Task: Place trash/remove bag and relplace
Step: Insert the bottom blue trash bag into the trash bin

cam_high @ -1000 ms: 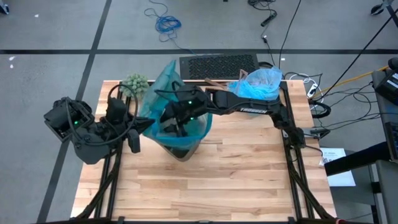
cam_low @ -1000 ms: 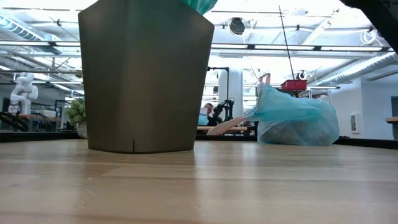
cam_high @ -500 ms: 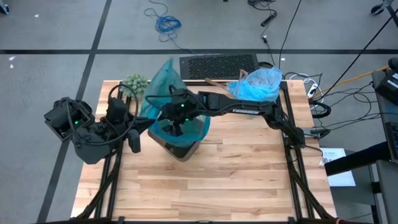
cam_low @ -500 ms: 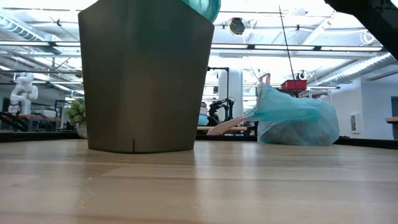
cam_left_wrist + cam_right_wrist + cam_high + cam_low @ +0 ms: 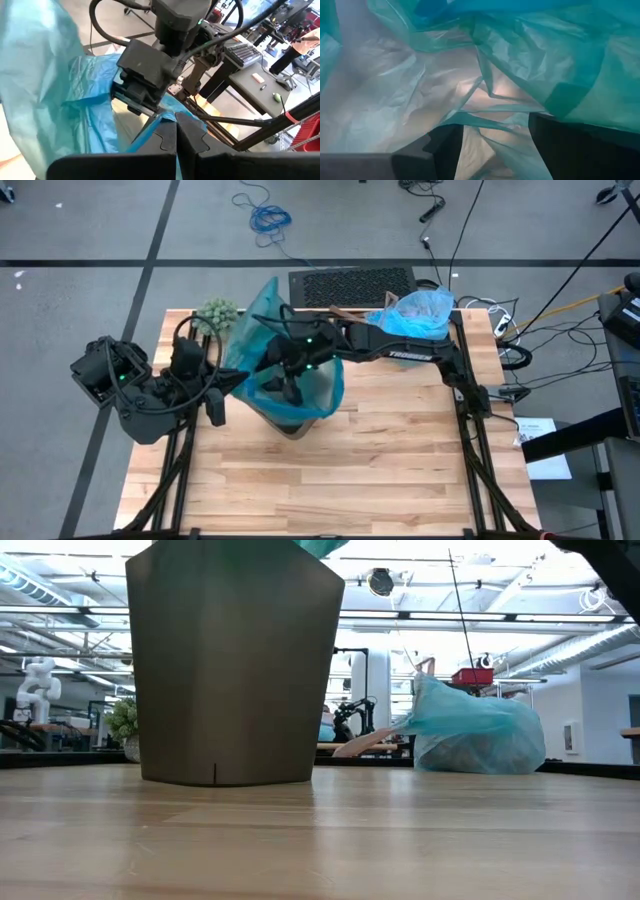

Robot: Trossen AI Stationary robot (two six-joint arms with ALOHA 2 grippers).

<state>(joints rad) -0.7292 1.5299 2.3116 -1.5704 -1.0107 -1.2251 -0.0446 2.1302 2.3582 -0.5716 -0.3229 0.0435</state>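
A grey-brown bin (image 5: 290, 420) (image 5: 235, 660) stands mid-table with a darker teal-green plastic bag (image 5: 262, 315) hanging in it and rising above its far rim. My right gripper (image 5: 288, 375) (image 5: 495, 145) is down in this bag's mouth, open, with film all around it. My left gripper (image 5: 238, 383) (image 5: 176, 132) is shut at the bag's left rim. The bag (image 5: 415, 315) (image 5: 475, 735), light sky-blue and bulging, rests on the table's far right part. The trash does not show loose. My left gripper pinches the teal bag's rim (image 5: 165, 119) at the bin's left side between its two shut fingers. It comes from the table's left, slanting slightly down. The film runs up from the fingers as a loose sheet. My right gripper has film folds between and around its fingers (image 5: 440, 147); whether they touch I cannot tell.
A green fuzzy ball plant (image 5: 215, 313) (image 5: 122, 720) stands at the far left of the table. A black ribbed mat (image 5: 350, 283) lies beyond the far edge. The near half of the wooden table (image 5: 330, 480) shows bare boards.
My right gripper went a little toward the table's left edge inside the teal bag, then came back toward the right. The bag's right side now bulges farther out over the bin's rim. The left arm kept still.
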